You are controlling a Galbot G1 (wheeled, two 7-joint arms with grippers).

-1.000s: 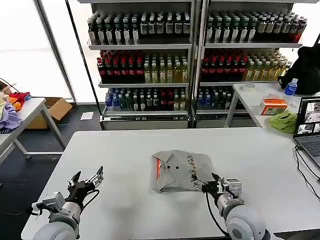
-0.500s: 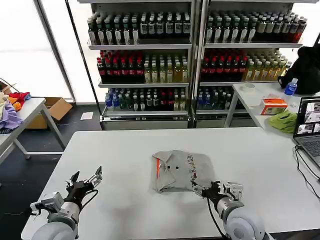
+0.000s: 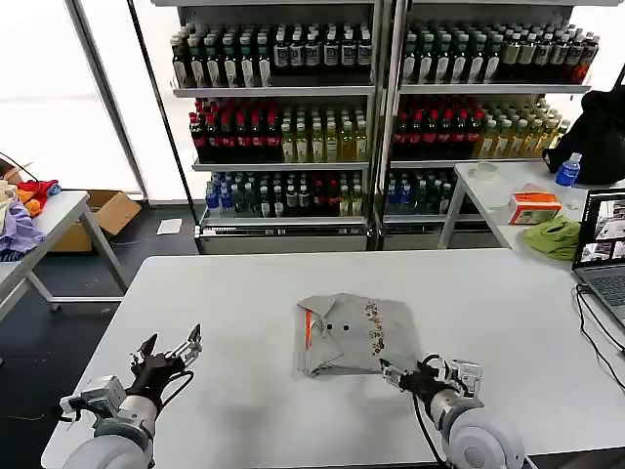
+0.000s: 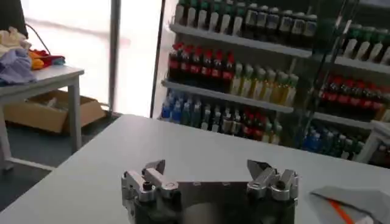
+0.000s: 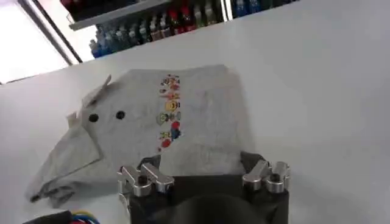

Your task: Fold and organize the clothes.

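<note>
A folded light grey shirt [image 3: 354, 334] with dark buttons, an orange-lined collar and a multicoloured chest print lies in the middle of the white table [image 3: 244, 293]. In the right wrist view the shirt [image 5: 183, 128] lies just beyond the jaws. My right gripper [image 3: 408, 373] is open at the shirt's near right corner, low over the table, with nothing between its fingers. My left gripper [image 3: 168, 354] stands open near the table's front left, well apart from the shirt. In the left wrist view the left gripper [image 4: 210, 173] holds nothing, and a corner of the shirt [image 4: 359, 204] shows off to one side.
Shelves of bottles [image 3: 371, 117] stand behind the table. A side table on the right carries a laptop [image 3: 604, 256], a lime-green cloth [image 3: 553, 237] and an orange box [image 3: 534, 207]. Coloured garments [image 3: 21, 210] lie on a table at the left. A cable [image 3: 586, 327] runs along the table's right edge.
My right gripper has lowered at the shirt's near right corner. The shirt and the left gripper have stayed in place.
</note>
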